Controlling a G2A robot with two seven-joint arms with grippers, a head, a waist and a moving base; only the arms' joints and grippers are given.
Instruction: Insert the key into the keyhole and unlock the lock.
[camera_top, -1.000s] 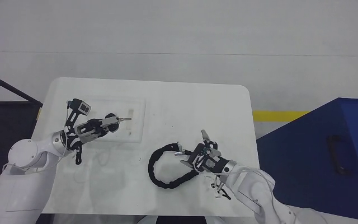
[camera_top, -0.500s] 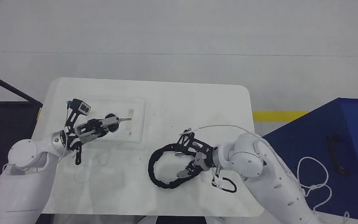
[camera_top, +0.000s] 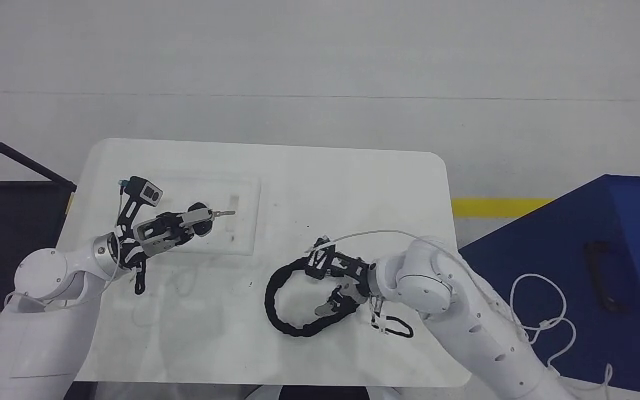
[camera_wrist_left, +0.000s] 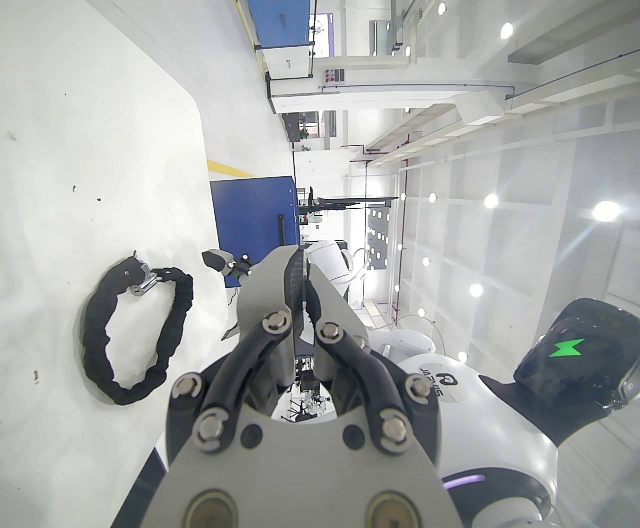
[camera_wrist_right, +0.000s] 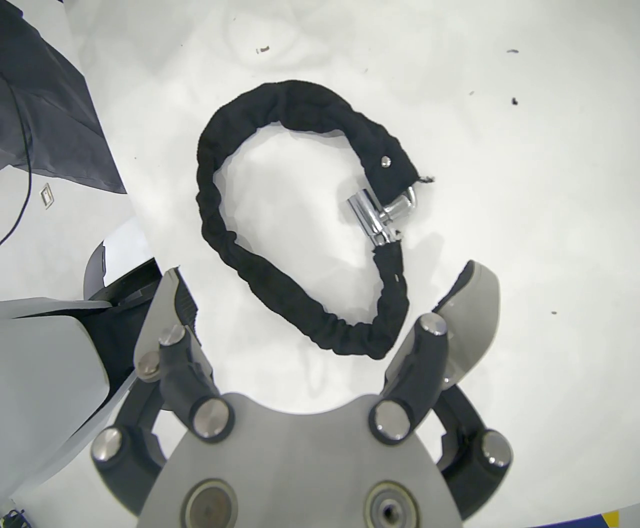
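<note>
Key in left gripper (camera_top: 205, 215), chain (camera_top: 285, 312) flat on table (camera_top: 350, 180).
Left jaws pinched shut on the key (camera_top: 227, 213), held over the table's left side, well apart from the chain. Right gripper (camera_wrist_right: 320, 280) hangs over the black chain loop, jaws wide, gripping nothing. The silver lock (camera_wrist_right: 368, 218) joins the loop's ends.

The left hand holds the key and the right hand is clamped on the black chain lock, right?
No: the right wrist view shows the right hand open over the black chain lock, not clamped on it. The left hand does hold the key.
</note>
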